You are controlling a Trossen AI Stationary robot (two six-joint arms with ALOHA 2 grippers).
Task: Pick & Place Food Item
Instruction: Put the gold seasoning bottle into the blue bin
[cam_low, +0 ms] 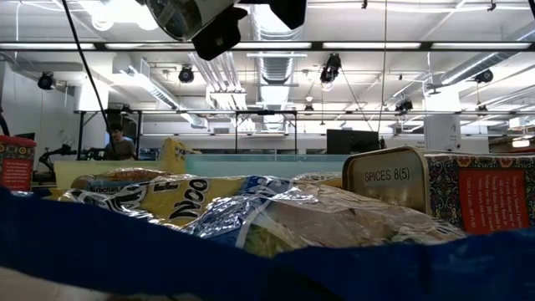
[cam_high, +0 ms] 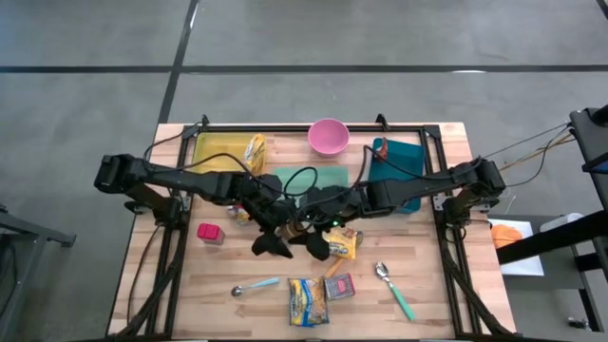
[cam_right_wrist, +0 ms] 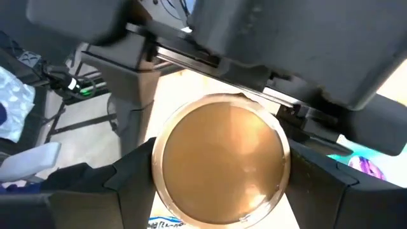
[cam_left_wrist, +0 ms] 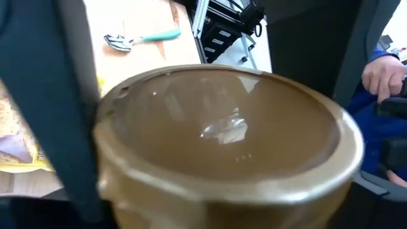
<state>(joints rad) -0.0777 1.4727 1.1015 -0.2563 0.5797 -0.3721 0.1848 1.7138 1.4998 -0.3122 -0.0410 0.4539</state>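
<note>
A brown round jar [cam_right_wrist: 219, 162] hangs in the air over the middle of the table, between my two grippers, which meet there tip to tip. My right gripper [cam_right_wrist: 219, 197] comes from the table's right and is shut on the jar. My left gripper [cam_high: 279, 224] comes from the table's left and stands open, with the jar's other end [cam_left_wrist: 222, 127] between its fingers. In the high view the arms hide most of the jar. My right gripper pinches the jar's round wall [cam_right_wrist: 160, 175] between its two fingers, one on each side, with a flat end facing the wrist. The fingers slant down from the table's right and lie along the jar. The jar is clear of the table. My left gripper has one finger [cam_left_wrist: 60, 127] close beside the jar's wall; whether it touches I cannot tell.
On the table lie a yellow snack packet [cam_high: 344, 242], a noodle packet [cam_high: 307, 301], a spice box [cam_high: 339, 286], two spoons [cam_high: 255, 286] [cam_high: 394, 288] and a pink item [cam_high: 210, 233]. A yellow bin [cam_high: 220, 150], pink bowl [cam_high: 329, 136] and teal bin [cam_high: 399, 161] stand at the back. A person's hand [cam_left_wrist: 381, 70] shows beyond the table.
</note>
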